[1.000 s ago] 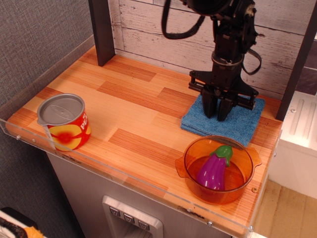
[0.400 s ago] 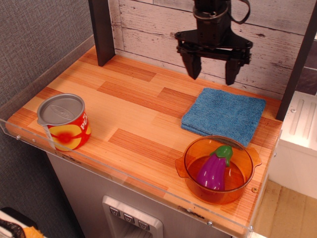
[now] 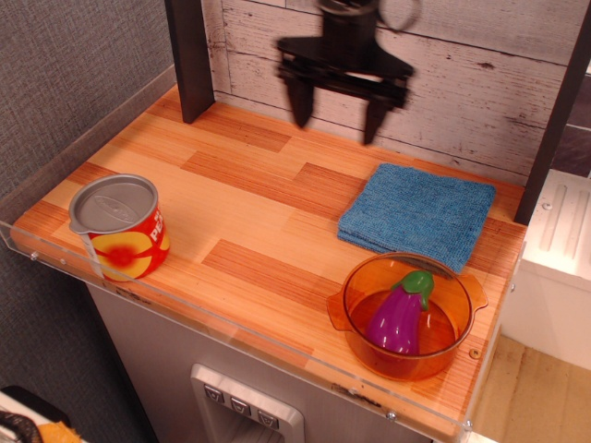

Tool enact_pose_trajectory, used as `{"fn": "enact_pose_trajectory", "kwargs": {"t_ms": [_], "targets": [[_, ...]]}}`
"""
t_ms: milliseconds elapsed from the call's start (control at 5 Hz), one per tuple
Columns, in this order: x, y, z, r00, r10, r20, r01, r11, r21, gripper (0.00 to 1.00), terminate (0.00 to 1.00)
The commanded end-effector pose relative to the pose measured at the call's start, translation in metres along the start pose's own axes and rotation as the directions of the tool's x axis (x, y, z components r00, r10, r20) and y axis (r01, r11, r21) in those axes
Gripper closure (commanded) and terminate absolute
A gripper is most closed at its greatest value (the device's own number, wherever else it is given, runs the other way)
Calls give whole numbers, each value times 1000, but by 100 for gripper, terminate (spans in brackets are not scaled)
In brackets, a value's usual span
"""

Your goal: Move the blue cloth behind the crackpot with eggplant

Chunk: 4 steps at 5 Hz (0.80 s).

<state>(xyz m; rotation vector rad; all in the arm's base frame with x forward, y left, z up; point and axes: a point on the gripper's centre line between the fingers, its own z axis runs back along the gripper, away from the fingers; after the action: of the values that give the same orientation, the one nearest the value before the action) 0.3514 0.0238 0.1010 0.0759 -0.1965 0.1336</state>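
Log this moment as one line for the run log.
gripper: open, empty, raised near back wall | blue cloth: flat behind crackpot | eggplant: inside crackpot | tin can: front left

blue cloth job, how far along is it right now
It looks done: the blue cloth lies flat on the tabletop directly behind the orange pot, which holds the eggplant. Nothing is in hand; the gripper is open and empty, raised to the cloth's left. Seemingly nothing is left except perhaps parking the arm.
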Motion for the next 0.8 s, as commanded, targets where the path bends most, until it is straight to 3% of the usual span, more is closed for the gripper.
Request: {"fn": "enact_pose_trajectory", "kwargs": {"t_ms": [0,200,400,600], "targets": [[6,77,19,988,139,64,-141,990,24,0,0],[18,108,12,978,199,65,-202,979,36,0,0],[30,124,8,968,229,103,-235,971,44,0,0],[35,131,2,980,177,86,-182,981,59,0,0]]}}
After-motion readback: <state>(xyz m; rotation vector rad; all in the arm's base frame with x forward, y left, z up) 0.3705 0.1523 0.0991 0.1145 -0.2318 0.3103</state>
